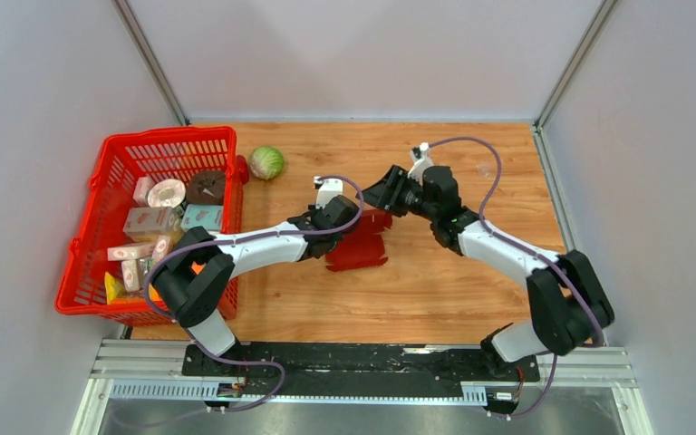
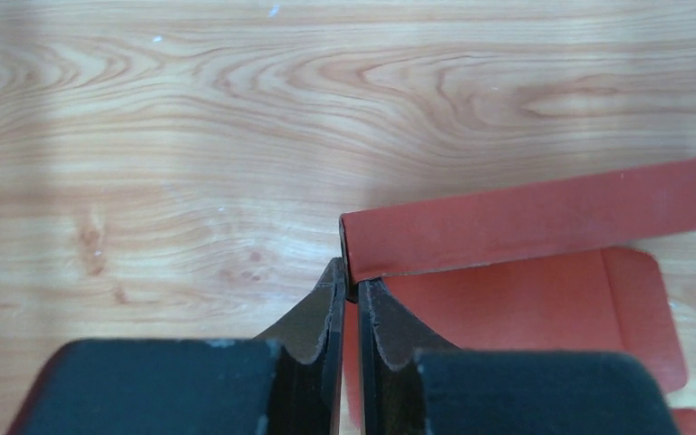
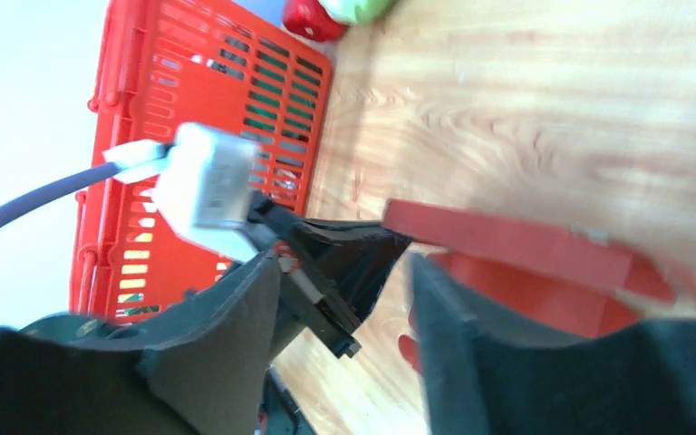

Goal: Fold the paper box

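The dark red paper box (image 1: 360,246) lies partly folded at the table's middle, one long flap raised. My left gripper (image 1: 352,220) is at its left far corner. In the left wrist view my left gripper (image 2: 352,283) is shut on the corner of the raised flap (image 2: 526,217), with the flat sheet behind it. My right gripper (image 1: 377,194) hovers just beyond the box's far edge. In the right wrist view it (image 3: 344,308) is open and empty, with the left gripper's tip showing between its fingers and the box (image 3: 507,240) to the right.
A red plastic mesh basket (image 1: 159,145) with several small cartons stands at the left, also in the right wrist view (image 3: 217,82). A green cabbage (image 1: 266,162) and a small red item (image 1: 242,169) lie beside its far corner. Grey walls surround the table.
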Tool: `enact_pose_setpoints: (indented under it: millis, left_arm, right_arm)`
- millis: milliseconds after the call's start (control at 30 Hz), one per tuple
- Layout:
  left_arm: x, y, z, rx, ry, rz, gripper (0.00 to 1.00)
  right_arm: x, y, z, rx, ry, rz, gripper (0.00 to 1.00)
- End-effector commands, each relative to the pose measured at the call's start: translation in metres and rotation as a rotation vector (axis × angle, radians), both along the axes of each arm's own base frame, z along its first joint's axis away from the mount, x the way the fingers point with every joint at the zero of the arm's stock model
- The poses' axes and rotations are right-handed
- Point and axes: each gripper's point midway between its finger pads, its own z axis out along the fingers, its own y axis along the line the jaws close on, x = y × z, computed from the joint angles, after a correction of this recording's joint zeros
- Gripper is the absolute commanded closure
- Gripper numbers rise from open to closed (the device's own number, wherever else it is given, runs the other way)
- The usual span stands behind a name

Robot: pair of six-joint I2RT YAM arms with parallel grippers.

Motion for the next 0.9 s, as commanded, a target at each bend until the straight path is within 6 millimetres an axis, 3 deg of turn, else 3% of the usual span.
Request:
enact_pose_setpoints:
  millis: [0,67,167,333,500,700,833,867]
  left_arm:
    - [-0.003,-0.027,0.016,-0.100,0.041,-0.209,1.00]
    - [-0.006,-0.029,0.021,-0.118,0.042,-0.250,1.00]
    - [-0.015,-0.035,0.025,-0.163,0.023,-0.327,1.00]
    - [-0.021,-0.045,0.022,-0.174,0.059,-0.390,1.00]
    - [-0.021,-0.050,0.018,-0.206,0.040,-0.416,1.00]
    - [-0.022,-0.041,0.012,-0.187,0.049,-0.362,1.00]
    - [-0.021,-0.025,0.015,-0.139,0.021,-0.281,1.00]
    - [-0.025,-0.026,0.014,-0.122,0.024,-0.276,1.00]
  right_arm:
    - [0.007,-0.027,0.019,-0.213,-0.146,-0.039,0.37]
    - [0.002,-0.024,0.026,-0.235,-0.144,0.008,0.31]
    - [-0.019,-0.033,0.013,-0.302,-0.101,0.063,0.25]
    - [-0.047,-0.076,-0.008,-0.466,-0.087,0.028,0.15]
    - [-0.070,-0.095,-0.029,-0.539,-0.065,0.070,0.11]
    - [-0.071,-0.102,-0.037,-0.549,-0.070,0.038,0.10]
    - [-0.063,-0.112,-0.040,-0.540,-0.003,-0.036,0.24]
    - [-0.061,-0.112,-0.037,-0.521,0.015,-0.056,0.45]
